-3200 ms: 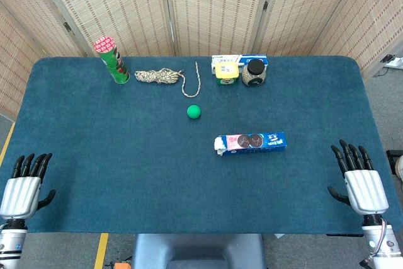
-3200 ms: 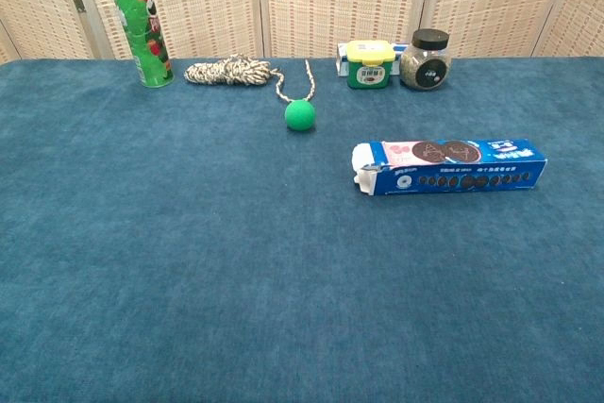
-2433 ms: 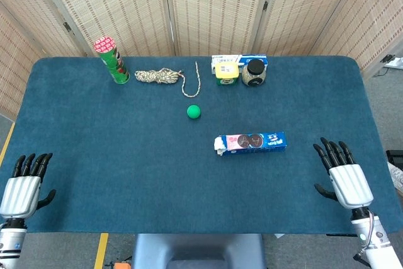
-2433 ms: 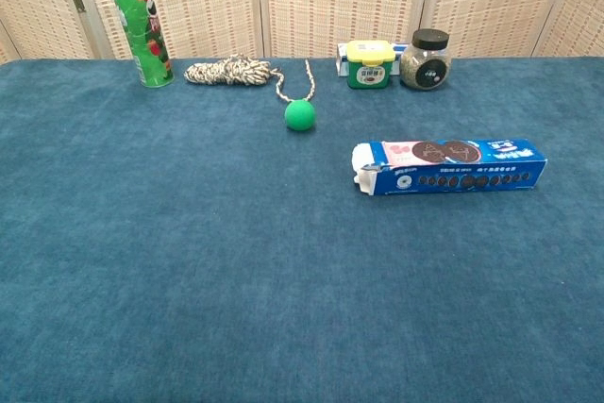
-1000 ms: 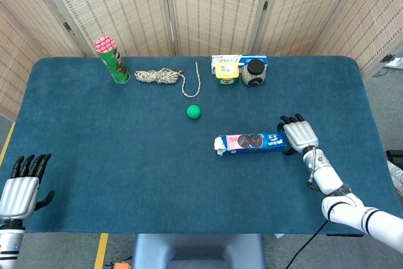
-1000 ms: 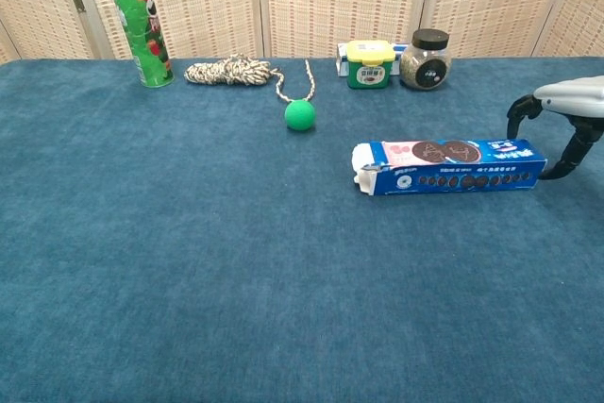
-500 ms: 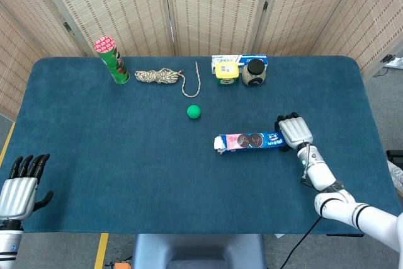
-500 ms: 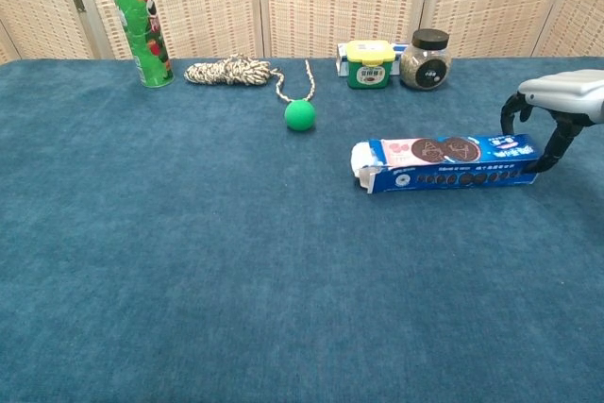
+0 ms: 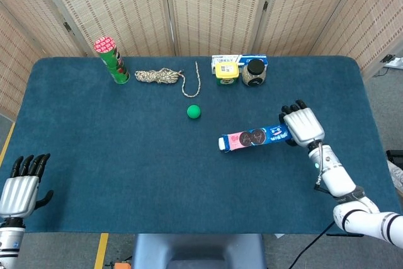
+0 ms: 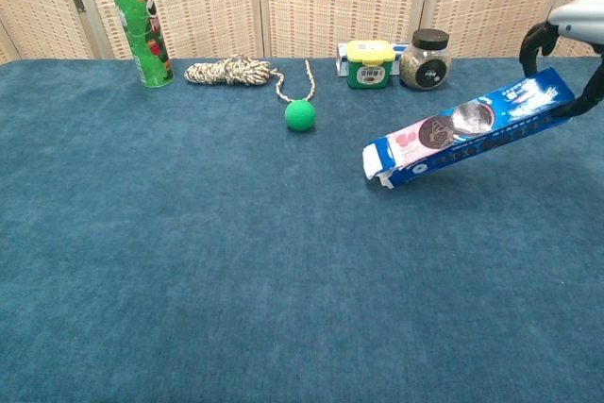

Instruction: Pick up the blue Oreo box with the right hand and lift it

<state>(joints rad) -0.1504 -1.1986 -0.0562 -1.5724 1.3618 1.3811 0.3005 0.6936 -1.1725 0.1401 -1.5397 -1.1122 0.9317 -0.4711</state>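
The blue Oreo box (image 9: 253, 137) (image 10: 467, 127) is long, with a pink patch and cookie pictures on top. My right hand (image 9: 302, 125) (image 10: 569, 33) grips its right end and holds that end up, so the box tilts. Its left end is low, at or just above the blue table cloth (image 9: 126, 155); I cannot tell if it touches. My left hand (image 9: 22, 184) hangs at the near left table edge with fingers spread and holds nothing.
A green ball (image 9: 194, 112) lies left of the box. Along the back edge stand a green tube can (image 9: 112, 60), a coiled rope (image 9: 162, 77), a yellow-lidded tub (image 9: 226, 70) and a black-lidded jar (image 9: 254, 72).
My right hand has come in from the near right edge, closed on the box's right end and raised it; the box went from lying flat to tilted. The left hand stayed still.
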